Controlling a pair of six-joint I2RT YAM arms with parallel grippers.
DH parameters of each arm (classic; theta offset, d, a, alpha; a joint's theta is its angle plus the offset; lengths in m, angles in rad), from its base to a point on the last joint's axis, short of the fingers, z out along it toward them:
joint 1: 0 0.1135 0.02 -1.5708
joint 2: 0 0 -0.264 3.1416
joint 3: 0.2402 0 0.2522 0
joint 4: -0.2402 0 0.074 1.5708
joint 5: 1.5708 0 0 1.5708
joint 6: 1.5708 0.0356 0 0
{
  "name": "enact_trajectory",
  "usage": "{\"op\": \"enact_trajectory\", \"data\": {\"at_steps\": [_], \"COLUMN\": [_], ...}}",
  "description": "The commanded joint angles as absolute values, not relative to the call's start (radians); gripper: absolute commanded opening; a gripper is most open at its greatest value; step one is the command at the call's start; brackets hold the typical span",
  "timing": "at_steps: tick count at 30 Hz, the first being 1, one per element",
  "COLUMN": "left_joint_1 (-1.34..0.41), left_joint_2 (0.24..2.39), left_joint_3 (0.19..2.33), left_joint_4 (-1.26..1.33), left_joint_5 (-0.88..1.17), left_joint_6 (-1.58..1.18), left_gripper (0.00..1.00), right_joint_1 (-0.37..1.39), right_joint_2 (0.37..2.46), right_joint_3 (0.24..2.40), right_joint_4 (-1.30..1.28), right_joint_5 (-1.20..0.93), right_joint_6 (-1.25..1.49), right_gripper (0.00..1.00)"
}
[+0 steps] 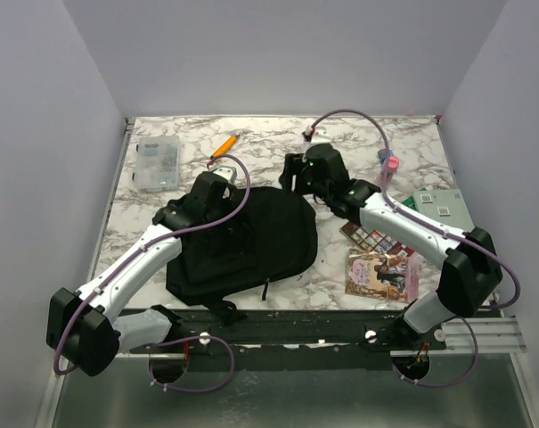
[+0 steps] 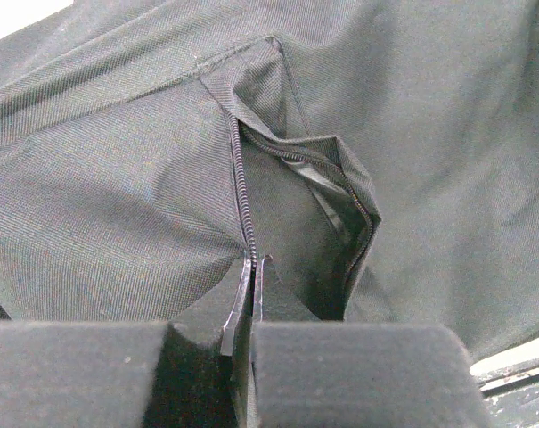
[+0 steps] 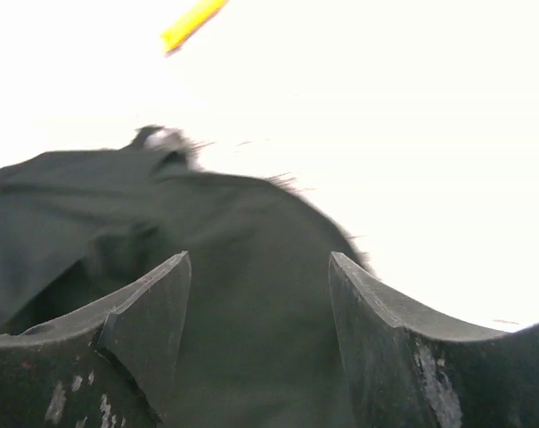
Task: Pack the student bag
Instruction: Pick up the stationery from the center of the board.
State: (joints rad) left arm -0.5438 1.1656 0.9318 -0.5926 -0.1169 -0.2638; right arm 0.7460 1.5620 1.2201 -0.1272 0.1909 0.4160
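Your student bag (image 1: pixel 260 241), soft, limp black fabric, lies flat mid-counter (image 1: pixel 278 143); your left tool (image 2: pixel 251 294) pinches its zipper edge (image 2: pixel 243 205), your right tool (image 3: pixel 260 303) hangs spread above its top end, so I'd grip seams, not loose cloth.

At your right wrist the bag (image 3: pixel 251 267) and pencil (image 3: pixel 191 22) are blurred; from above, your left arm (image 1: pixel 144 259) hides part of the bag
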Motion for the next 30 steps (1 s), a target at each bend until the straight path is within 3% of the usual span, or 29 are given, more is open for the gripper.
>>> {"op": "enact_trajectory", "data": {"at_steps": [1, 8, 16, 25, 30], "left_joint_1": [-0.529, -0.530, -0.529, -0.529, -0.529], "left_joint_2": [1.138, 1.136, 1.138, 1.152, 1.158], "left_joint_3": [0.966, 0.962, 0.963, 0.964, 0.965], "left_joint_4": [-0.586, -0.589, -0.590, -0.591, -0.591], "left_joint_5": [-0.073, -0.031, -0.003, 0.025, 0.034], "left_joint_6": [-0.258, -0.241, -0.239, -0.239, -0.241], "left_gripper": [0.00, 0.00, 0.00, 0.00, 0.00], "right_joint_1": [0.600, 0.319, 0.141, 0.075, 0.065], "right_joint_2": [1.553, 1.607, 1.687, 1.783, 1.816], "right_joint_3": [1.252, 1.336, 1.441, 1.457, 1.448], "right_joint_4": [-0.310, -0.390, -0.419, -0.416, -0.397], "right_joint_5": [0.462, 0.551, 0.405, 0.366, 0.347], "right_joint_6": [0.311, 0.308, 0.272, 0.290, 0.297], "right_gripper": [0.68, 0.71, 0.89, 0.89, 0.83]}}
